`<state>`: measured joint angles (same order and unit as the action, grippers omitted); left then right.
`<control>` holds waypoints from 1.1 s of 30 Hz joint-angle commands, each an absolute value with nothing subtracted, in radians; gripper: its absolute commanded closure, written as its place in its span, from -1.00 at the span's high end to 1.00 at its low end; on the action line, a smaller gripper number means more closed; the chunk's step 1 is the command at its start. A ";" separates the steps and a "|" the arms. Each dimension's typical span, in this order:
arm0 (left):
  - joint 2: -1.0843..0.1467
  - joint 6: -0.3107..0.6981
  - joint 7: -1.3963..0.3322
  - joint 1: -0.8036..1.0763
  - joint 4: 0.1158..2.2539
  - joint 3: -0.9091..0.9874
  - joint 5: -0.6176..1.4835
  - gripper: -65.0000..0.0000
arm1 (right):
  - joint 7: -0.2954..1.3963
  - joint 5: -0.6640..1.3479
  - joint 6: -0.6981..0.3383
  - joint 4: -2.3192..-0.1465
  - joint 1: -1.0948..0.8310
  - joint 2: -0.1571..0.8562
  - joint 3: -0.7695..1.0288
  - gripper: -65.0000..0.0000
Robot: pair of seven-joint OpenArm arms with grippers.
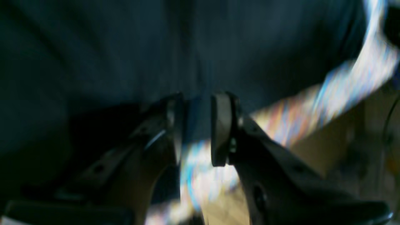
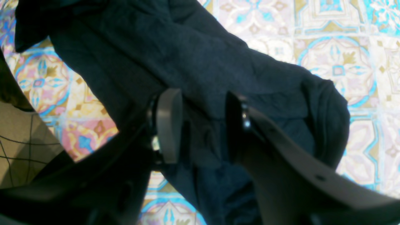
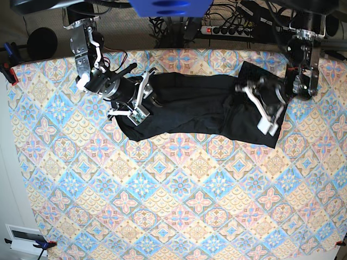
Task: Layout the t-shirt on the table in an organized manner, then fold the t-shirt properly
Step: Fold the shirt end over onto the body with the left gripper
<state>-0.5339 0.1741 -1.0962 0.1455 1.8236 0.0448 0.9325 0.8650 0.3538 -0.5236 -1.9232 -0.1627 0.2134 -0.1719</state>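
The black t-shirt [image 3: 190, 108] lies stretched in a long band across the far part of the patterned table [image 3: 173, 189]. My right gripper [image 3: 138, 105] is at the band's left end. In the right wrist view its jaws [image 2: 200, 125] are part open over a bunched fold of the t-shirt [image 2: 200, 62] above the table [image 2: 337, 62]. My left gripper [image 3: 272, 120] is at the band's right end. The left wrist view is motion-blurred; there the gripper [image 1: 197, 103] is nearly closed above the edge of the t-shirt [image 1: 156, 47], with the table [image 1: 343, 81] beside it.
A power strip [image 3: 227, 30] and cables run behind the table's far edge. A clamp [image 3: 6, 70] holds the cloth at the far left corner. A white box [image 3: 24, 238] sits off the near left corner. Both arm bases stand at the far side.
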 commanded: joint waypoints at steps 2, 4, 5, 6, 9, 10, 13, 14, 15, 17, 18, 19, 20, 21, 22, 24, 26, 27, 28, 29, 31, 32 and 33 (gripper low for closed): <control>-0.544 0.174 -1.098 0.120 1.839 0.065 0.944 -0.54 | 0.845 0.371 -0.527 -1.940 -0.154 0.217 -0.165 -0.31; -0.542 0.168 -1.098 0.081 1.834 0.044 0.943 -0.52 | 0.845 0.371 -0.527 -1.940 -0.154 0.217 -0.166 -0.31; -0.535 0.166 -1.099 0.062 1.833 0.027 0.943 -0.49 | 0.845 0.371 -0.527 -1.940 -0.154 0.217 -0.168 -0.31; -0.521 0.166 -1.104 0.048 1.824 0.018 0.941 -0.43 | 0.845 0.371 -0.527 -1.940 -0.154 0.217 -0.168 -0.31; -0.499 0.166 -1.106 0.018 1.756 -0.005 0.932 -0.13 | 0.845 0.371 -0.527 -1.940 -0.154 0.217 -0.168 -0.31; -0.486 0.166 -1.106 0.007 1.732 -0.019 0.931 -0.02 | 0.845 0.371 -0.527 -1.940 -0.154 0.217 -0.168 -0.31; -0.455 0.166 -1.106 -0.007 1.704 -0.064 0.926 0.24 | 0.845 0.371 -0.527 -1.940 -0.154 0.217 -0.166 -0.31; -0.453 0.166 -1.106 -0.007 1.704 -0.076 0.917 0.29 | 0.845 0.371 -0.527 -1.942 -0.156 0.217 -0.166 -0.31; -0.453 0.166 -1.106 -0.007 1.704 -0.087 0.905 0.30 | 0.845 0.371 -0.527 -1.942 -0.154 0.217 -0.165 -0.31; -0.450 0.166 -1.101 -0.007 1.704 -0.114 0.871 0.30 | 0.845 0.371 -0.527 -1.942 -0.154 0.217 -0.165 -0.31; -0.440 0.166 -1.099 -0.007 1.704 -0.128 0.851 0.30 | 0.845 0.371 -0.527 -1.942 -0.154 0.217 -0.165 -0.31; -0.427 0.166 -1.099 -0.007 1.702 -0.142 0.823 0.30 | 0.845 0.371 -0.527 -1.942 -0.154 0.217 -0.165 -0.31; -0.418 0.166 -1.099 -0.007 1.702 -0.153 0.796 0.30 | 0.845 0.371 -0.527 -1.942 -0.154 0.217 -0.165 -0.31; -0.407 0.166 -1.099 -0.007 1.702 -0.162 0.762 0.29 | 0.845 0.371 -0.527 -1.942 -0.154 0.217 -0.165 -0.31; -0.397 0.166 -1.099 -0.007 1.702 -0.174 0.731 0.26 | 0.845 0.371 -0.527 -1.942 -0.154 0.217 -0.165 -0.31; -0.383 0.166 -1.098 -0.007 1.701 -0.191 0.680 0.11 | 0.845 0.371 -0.527 -1.940 -0.153 0.217 -0.165 -0.31; -0.355 0.166 -1.098 -0.008 1.701 -0.189 0.647 -0.17 | 0.845 0.371 -0.527 -1.940 -0.153 0.216 -0.165 -0.31; -0.343 0.166 -1.096 -0.012 1.701 -0.188 0.634 -0.34 | 0.845 0.371 -0.527 -1.940 -0.153 0.216 -0.165 -0.31; -0.331 0.170 -1.092 -0.024 1.701 -0.188 0.625 -0.50 | 0.845 0.371 -0.527 -1.940 -0.153 0.216 -0.165 -0.31; -0.312 0.170 -1.075 -0.036 1.699 -0.188 0.618 -0.64 | 0.845 0.371 -0.527 -1.940 -0.153 0.216 -0.165 -0.31; -0.295 0.168 -1.049 -0.044 1.695 -0.186 0.610 -0.83 | 0.845 0.371 -0.527 -1.940 -0.153 0.216 -0.165 -0.31; -0.291 0.166 -1.044 -0.045 1.681 -0.185 0.605 -0.90 | 0.845 0.371 -0.527 -1.940 -0.153 0.216 -0.165 -0.31; -0.286 0.166 -1.040 -0.056 1.664 -0.185 0.599 -0.97 | 0.845 0.371 -0.527 -1.940 -0.153 0.216 -0.165 -0.31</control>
